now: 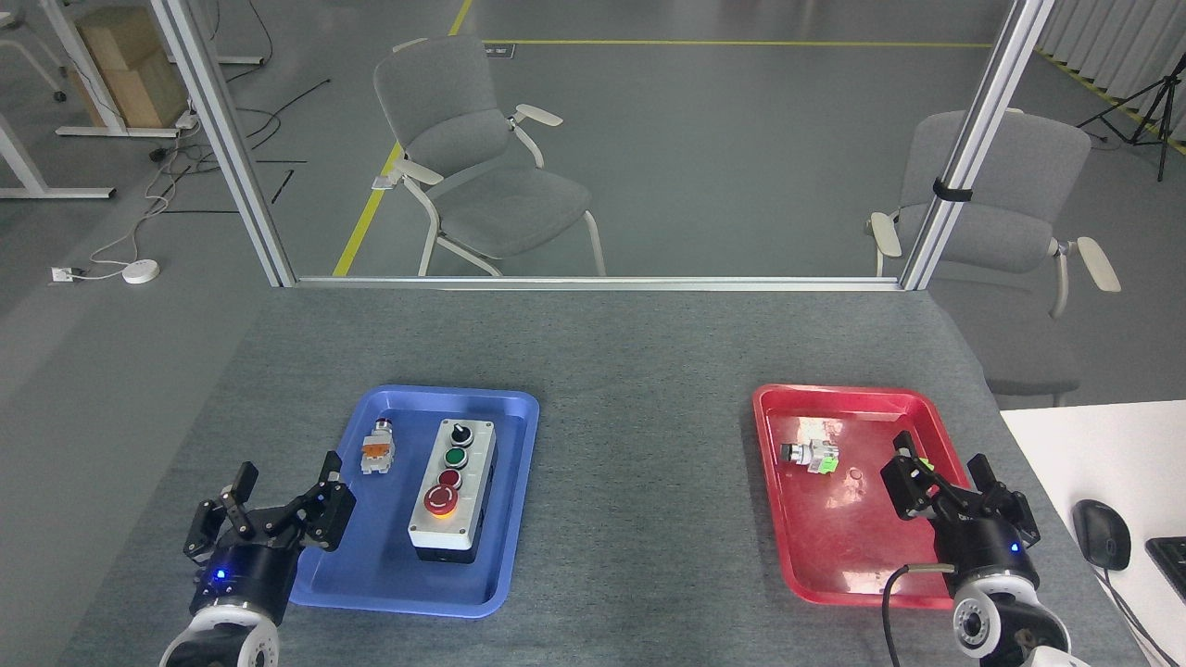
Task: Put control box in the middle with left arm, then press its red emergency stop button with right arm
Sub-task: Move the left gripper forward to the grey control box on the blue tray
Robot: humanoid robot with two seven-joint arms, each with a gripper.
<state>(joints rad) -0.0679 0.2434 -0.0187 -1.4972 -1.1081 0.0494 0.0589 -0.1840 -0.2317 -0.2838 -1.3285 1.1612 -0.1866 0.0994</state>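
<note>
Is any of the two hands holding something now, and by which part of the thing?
Nothing is held. The left hand is open beside the blue plastic tray. The right hand is open above the red plastic tray. The grey-lidded oblong control box lies untouched.

Light grey-lidded, black-based control box (453, 491) in blue tray (519, 408); red tray (834, 574); dark grey table fabric (639, 463).

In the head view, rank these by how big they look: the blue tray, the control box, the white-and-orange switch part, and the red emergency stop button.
1. blue tray
2. control box
3. white-and-orange switch part
4. red emergency stop button

The last two look close in size, so their order is unsure; the switch part is longer, the button rounder.
</note>
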